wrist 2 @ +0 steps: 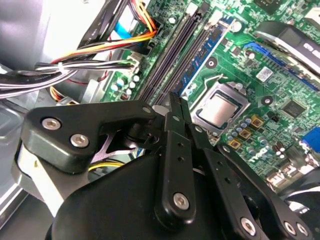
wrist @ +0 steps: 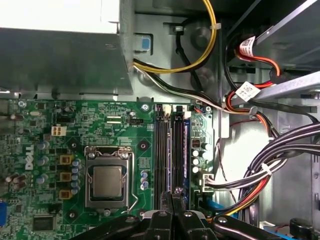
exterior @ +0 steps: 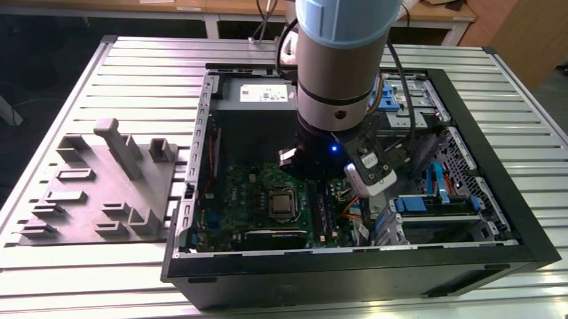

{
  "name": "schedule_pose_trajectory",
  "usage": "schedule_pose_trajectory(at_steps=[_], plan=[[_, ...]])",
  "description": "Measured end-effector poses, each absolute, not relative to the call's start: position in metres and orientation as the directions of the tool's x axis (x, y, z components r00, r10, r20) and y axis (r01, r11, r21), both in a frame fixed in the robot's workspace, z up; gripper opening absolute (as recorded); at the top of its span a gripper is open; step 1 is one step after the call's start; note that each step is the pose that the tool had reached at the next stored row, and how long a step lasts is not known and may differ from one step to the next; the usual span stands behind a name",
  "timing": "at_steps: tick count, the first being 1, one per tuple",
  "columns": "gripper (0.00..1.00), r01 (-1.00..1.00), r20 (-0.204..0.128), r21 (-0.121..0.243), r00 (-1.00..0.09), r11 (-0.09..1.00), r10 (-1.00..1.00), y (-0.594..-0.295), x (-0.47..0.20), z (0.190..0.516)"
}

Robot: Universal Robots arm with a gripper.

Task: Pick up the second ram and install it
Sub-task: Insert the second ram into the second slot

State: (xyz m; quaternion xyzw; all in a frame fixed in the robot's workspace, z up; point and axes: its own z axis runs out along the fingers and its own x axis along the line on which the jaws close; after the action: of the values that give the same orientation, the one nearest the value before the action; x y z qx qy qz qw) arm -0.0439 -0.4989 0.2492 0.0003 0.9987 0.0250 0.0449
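Green fibreglass, speckled with solder dots and small round capacitors, is the motherboard point(wrist: 100, 115) under me, with the square, dull-metal processor point(wrist: 106, 180) clamped in its steel frame. Beside it run long black plastic slots point(wrist: 160, 155). Against their cable side a thin blue-green strip stands on edge in the board. I take it for the second ram point(wrist: 186, 150), though I cannot tell one stick from another here. My hand point(wrist: 172, 192) is narrow, its flat matt-black fingertips point(wrist 2: 172, 107) meeting just over the near end of those slots. The second wrist view looks along my bolted finger links and brings a bundle of black, yellow and orange cables point(wrist 2: 75, 65) close. The exterior view takes in my grey, pale-blue-capped arm point(exterior: 342, 66) reaching down into the open black computer case point(exterior: 355, 279). The case lies on a ribbed aluminium desk point(exterior: 133, 66) next to a grey moulded fixture tray point(exterior: 98, 193), with wooden furniture point(exterior: 523, 26) behind.
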Motion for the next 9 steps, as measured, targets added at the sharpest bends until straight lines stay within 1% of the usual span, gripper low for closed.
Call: schedule_pose_trajectory(at_steps=[9], plan=[[0.11,-0.002,-0.090,0.055,-0.996,0.998,0.003,-0.4936,-0.0439,0.2381]])
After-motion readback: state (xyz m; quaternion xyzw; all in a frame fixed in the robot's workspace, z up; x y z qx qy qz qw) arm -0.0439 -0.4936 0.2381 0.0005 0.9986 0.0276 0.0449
